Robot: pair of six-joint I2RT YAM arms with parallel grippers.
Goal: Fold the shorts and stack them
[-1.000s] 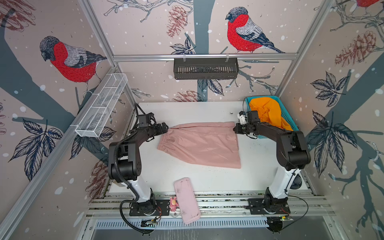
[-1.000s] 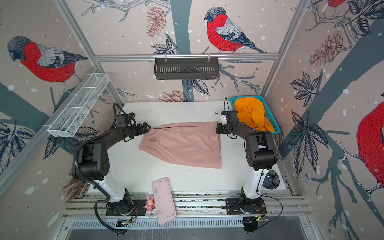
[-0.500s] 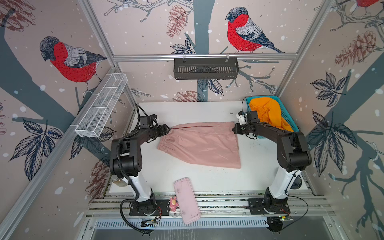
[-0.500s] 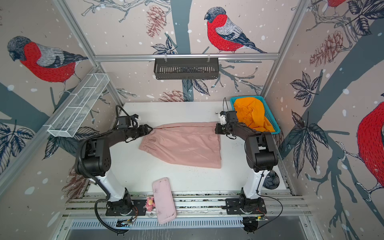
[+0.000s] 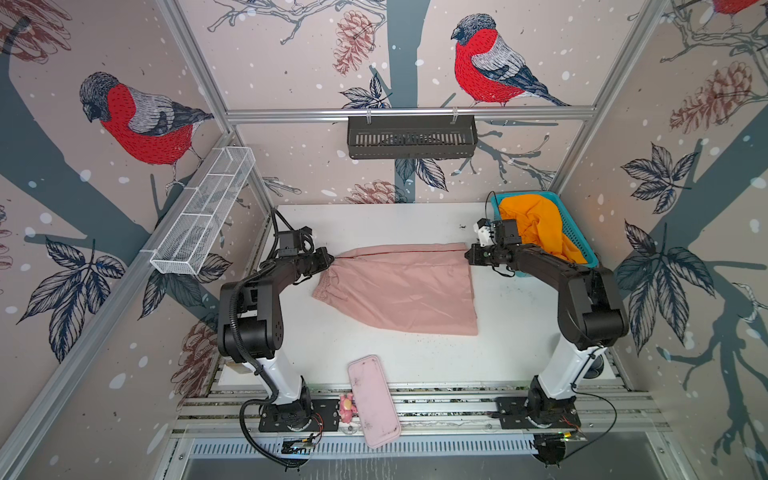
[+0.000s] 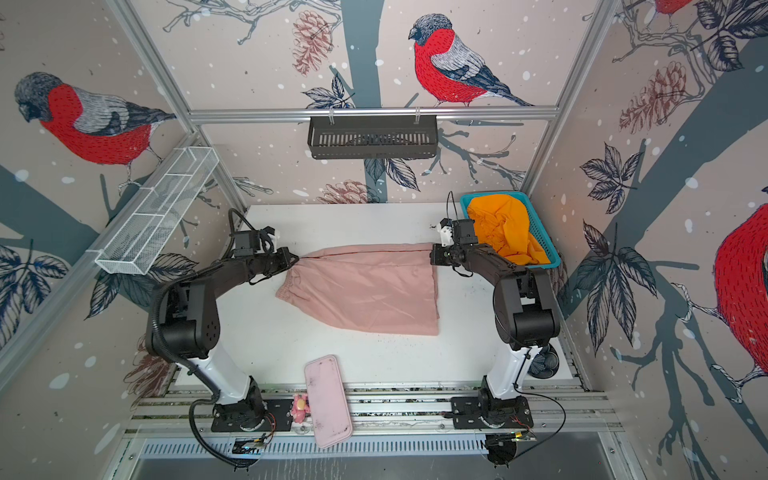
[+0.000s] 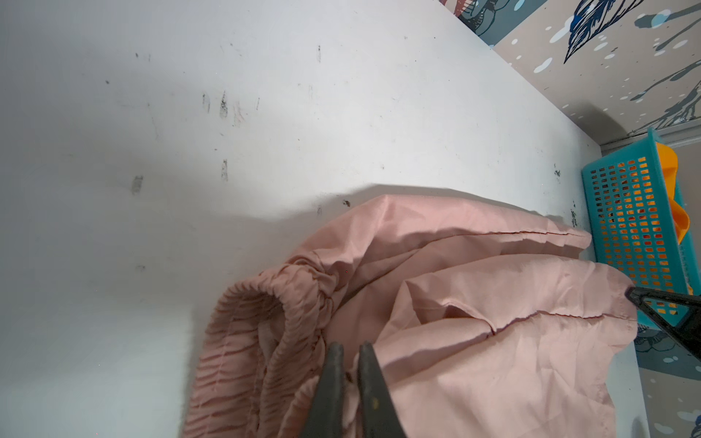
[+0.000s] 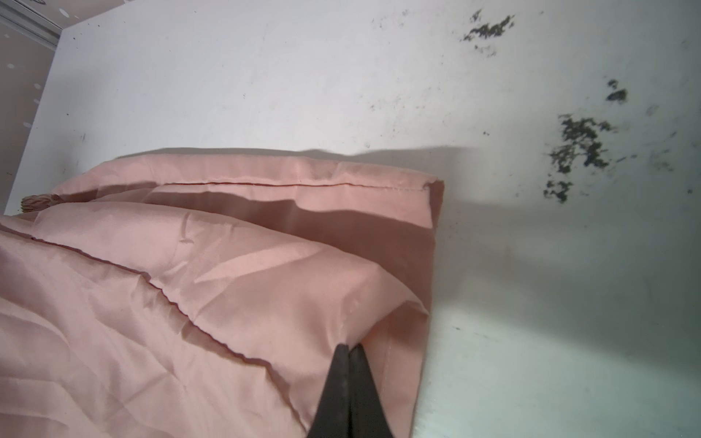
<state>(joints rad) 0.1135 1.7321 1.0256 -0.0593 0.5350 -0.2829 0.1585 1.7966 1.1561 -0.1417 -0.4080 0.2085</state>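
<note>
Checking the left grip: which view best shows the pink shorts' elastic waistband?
Left wrist: pink shorts waistband fills the foreground, at the left gripper. Both top views show it small; right wrist, only a sliver.

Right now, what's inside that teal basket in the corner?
Bunched-up orange shorts fill the teal basket. Anything lying beneath them is covered, so I cannot tell.

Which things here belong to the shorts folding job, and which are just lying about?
Job: pink shorts, orange shorts.
Lying about: teal mesh basket, pink tray, black wall basket, white wire shelf.
</note>
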